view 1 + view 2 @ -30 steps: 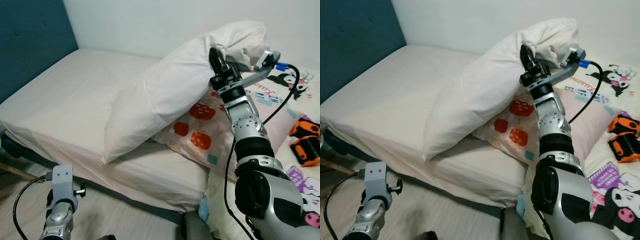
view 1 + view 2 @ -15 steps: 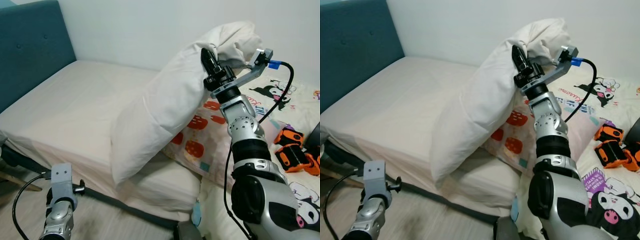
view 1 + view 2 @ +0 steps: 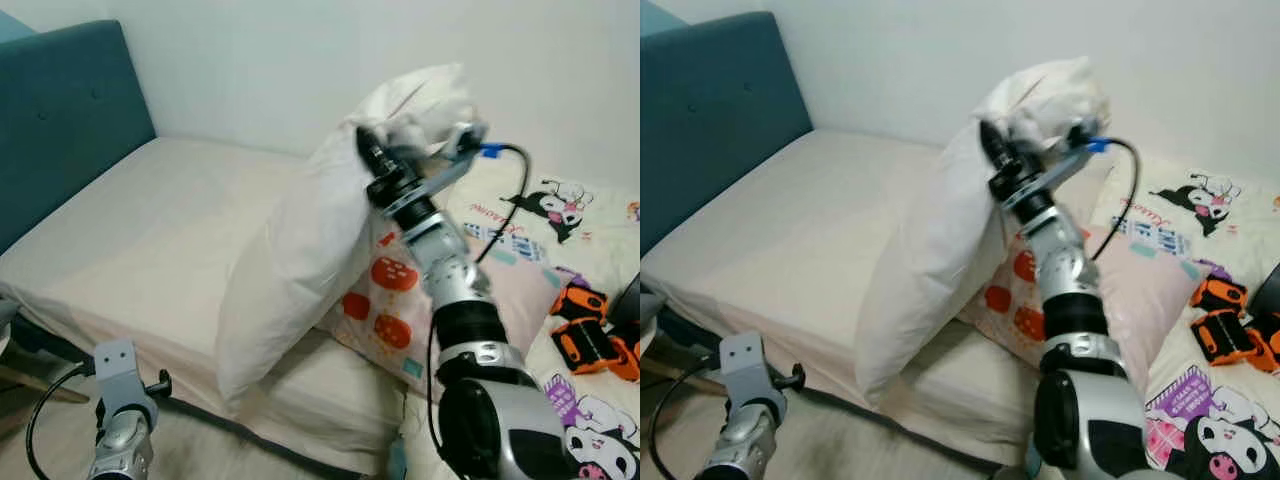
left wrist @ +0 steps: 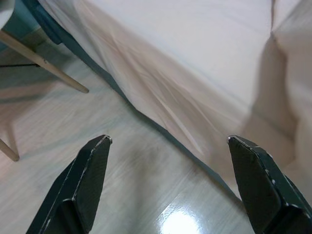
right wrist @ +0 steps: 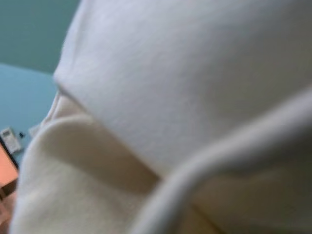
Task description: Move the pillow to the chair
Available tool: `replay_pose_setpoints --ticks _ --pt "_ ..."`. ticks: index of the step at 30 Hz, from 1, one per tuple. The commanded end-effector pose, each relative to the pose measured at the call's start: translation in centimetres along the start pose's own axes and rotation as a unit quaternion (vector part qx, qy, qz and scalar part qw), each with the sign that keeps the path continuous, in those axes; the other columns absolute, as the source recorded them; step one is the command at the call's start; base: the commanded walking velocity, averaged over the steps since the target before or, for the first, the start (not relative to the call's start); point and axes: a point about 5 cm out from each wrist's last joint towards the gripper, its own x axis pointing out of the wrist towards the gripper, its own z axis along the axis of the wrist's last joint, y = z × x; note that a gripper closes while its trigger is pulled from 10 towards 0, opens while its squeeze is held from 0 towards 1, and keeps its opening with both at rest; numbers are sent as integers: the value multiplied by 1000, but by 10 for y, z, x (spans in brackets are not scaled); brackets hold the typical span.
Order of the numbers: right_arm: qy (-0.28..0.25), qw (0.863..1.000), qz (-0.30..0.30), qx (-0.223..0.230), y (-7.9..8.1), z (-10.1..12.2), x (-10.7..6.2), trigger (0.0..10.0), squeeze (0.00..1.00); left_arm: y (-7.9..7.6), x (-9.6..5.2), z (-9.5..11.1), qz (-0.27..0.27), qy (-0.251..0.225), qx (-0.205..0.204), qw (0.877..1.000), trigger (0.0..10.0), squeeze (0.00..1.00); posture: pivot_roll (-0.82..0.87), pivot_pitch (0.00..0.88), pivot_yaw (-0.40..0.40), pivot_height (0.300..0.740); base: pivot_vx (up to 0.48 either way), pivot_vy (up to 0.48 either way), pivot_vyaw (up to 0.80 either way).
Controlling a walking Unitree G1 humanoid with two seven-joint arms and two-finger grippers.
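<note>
The right gripper (image 3: 372,160) is clamped on the top end of the big white pillow (image 3: 300,250) and holds it up high above the bed (image 3: 150,230). The pillow hangs down long, and its bottom corner rests on the edge of the bed's mattress. In the right wrist view the white cloth of the pillow is pressed up close and blurry. Just behind it lies one more pillow (image 3: 400,300), pink with red patches on it. On the robot's right is a blanket (image 3: 560,200) with cartoon pictures of a black and white character, two of them at the far end and more near the robot. There is some writing on the blanket, but it is too small to read. Some orange and black things lie on the blanket. The bed has a blue headboard (image 3: 60,110). The left gripper (image 4: 170,190) hangs low over the wooden floor (image 4: 97,161) beside the bed, with its two black fingers spread wide apart and holding nothing.
</note>
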Motion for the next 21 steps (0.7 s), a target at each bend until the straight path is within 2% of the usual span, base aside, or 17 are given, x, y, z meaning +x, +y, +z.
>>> replay_pose_setpoints --ticks 1,11,15,19,21 --pt "1 1000 16 -17 8 1 5 0 0 -2 -1 -3 -3 4 1 1000 10000 0 -170 0 1 689 -409 0 0" --pt "20 999 10 -27 9 -7 3 0 0 -8 -1 2 -11 -10 -7 1000 10000 0 -174 0 -5 731 0 0 0" --pt "42 998 18 -31 13 -17 2 0 0 -10 -1 2 -13 -11 -7 1000 10000 0 -175 0 -8 740 0 0 0" --pt "72 995 55 -49 26 -38 -2 0 0 -11 -1 2 -15 -12 -7 1000 10000 0 -170 0 -17 740 0 0 0" --pt "97 988 95 -70 36 -49 -5 0 0 -12 -2 2 -17 -17 -3 1000 10000 0 -167 0 -19 740 0 0 0"
